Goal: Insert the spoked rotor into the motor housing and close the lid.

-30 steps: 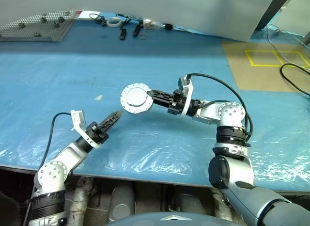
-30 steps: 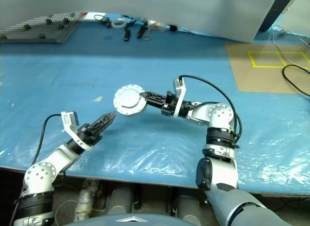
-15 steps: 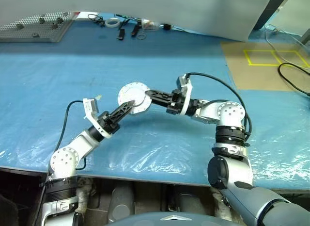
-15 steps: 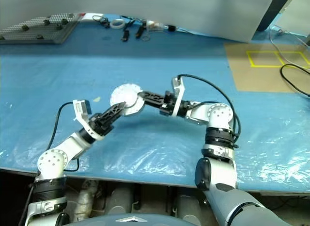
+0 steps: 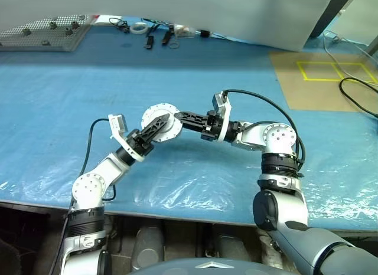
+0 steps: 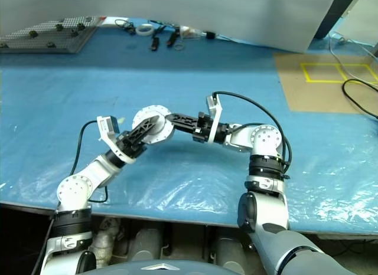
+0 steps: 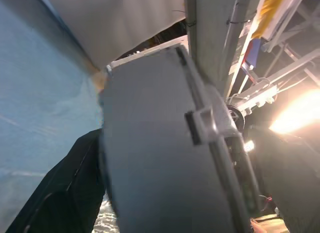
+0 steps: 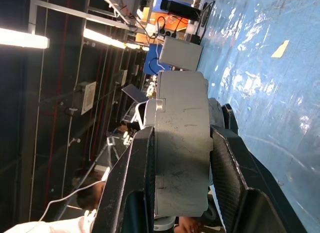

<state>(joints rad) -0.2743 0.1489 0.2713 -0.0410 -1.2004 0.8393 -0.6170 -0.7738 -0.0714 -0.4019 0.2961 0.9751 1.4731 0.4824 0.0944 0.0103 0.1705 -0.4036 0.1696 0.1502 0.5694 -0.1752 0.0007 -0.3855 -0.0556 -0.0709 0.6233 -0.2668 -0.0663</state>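
- Right end effector [image 5: 177, 118] reaching level across the middle of the blue-covered counter [image 5: 236, 74], black fingers clamped on the two flat faces of the motor housing [image 5: 160, 120].
- Motor housing held above the counter surface, flat, plain silver-grey face with small tabs around the rim turned up toward the head camera.
- In the right wrist view, grey housing [image 8: 181, 158] squeezed between both black fingers [image 8: 131, 188], its thickness spanning the gap.
- Left end effector [image 5: 155, 125] angled up and toward the right arm, fingers spread wide, tips overlapping the housing's face; actual contact impossible to tell.
- In the left wrist view, large grey housing body [image 7: 165, 163] right against the camera, one black finger [image 7: 55, 193] alongside it.
- Winding side of the housing, rotor and lid impossible to make out here.
- Along the far edge of the counter: roll of white tape [image 5: 138, 27], small dark tools [image 5: 150, 39], a ring [image 5: 173, 43].
- At the far left corner: grey perforated board [image 5: 44, 33] with dark pegs.
- Toward the far right corner: brown sheet [image 5: 319, 80] marked with a yellow taped square [image 5: 328, 70], black cable [image 5: 354, 92] lying over it.
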